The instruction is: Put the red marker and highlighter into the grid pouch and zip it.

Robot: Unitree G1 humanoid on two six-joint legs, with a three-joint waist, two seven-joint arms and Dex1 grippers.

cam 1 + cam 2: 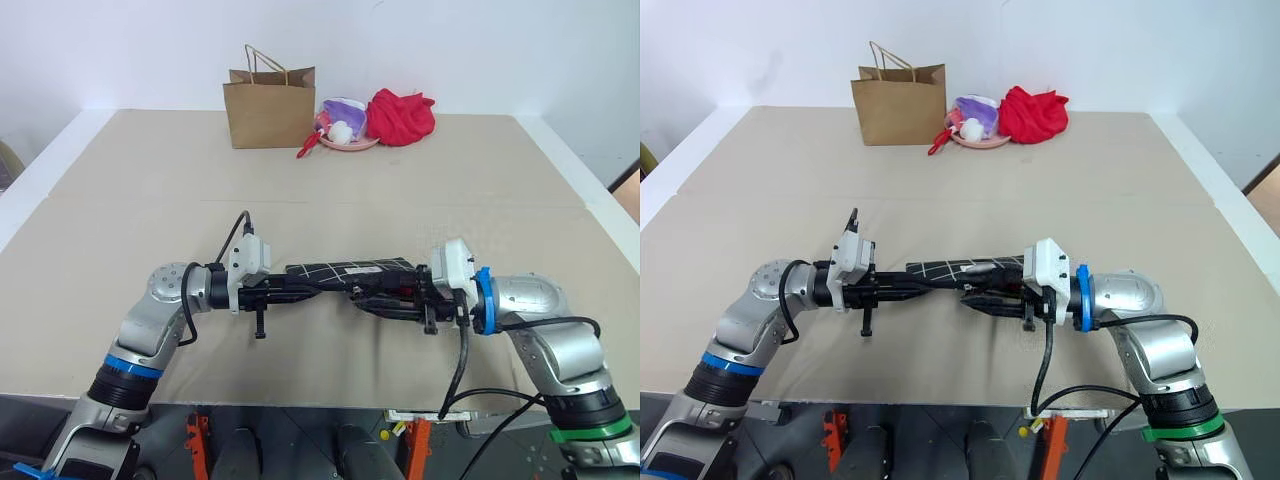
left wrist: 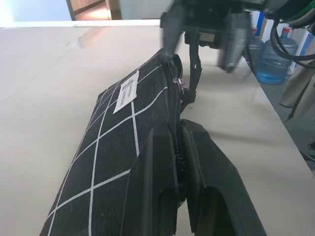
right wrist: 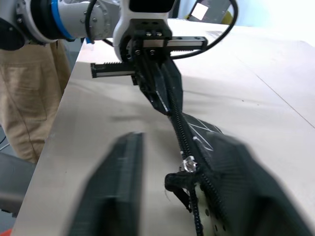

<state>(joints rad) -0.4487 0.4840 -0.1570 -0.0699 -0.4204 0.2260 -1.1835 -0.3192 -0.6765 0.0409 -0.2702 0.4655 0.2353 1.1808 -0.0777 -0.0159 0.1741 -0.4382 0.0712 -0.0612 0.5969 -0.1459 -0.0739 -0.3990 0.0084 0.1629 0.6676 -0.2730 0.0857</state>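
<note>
Pouch: we see the flat black fabric grid pouch [image 1: 350, 270] with thin white lines and a small white label, held above the beige table [image 1: 400, 180].
Left gripper [image 2: 179, 162]: clenched on the pouch's zipper edge.
Right gripper [image 1: 392, 298]: at the opposite end by the zipper pull [image 3: 188, 162] (its fingers are open).

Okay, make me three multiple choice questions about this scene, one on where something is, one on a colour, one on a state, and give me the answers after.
1. Where is the brown paper bag?
A. at the table's far edge
B. under the grid pouch
C. in the left gripper

2. What colour are the lines on the grid pouch?
A. red
B. white
C. yellow

3. What is the left gripper doing?
A. hanging open above the table
B. resting flat on the table
C. clamped on the grid pouch's zipper edge

Answers: 1 A, it stands far back beside the red cloth. 2 B, thin white lines cross the black fabric. 3 C, its fingers press together around the zipper edge.
</note>
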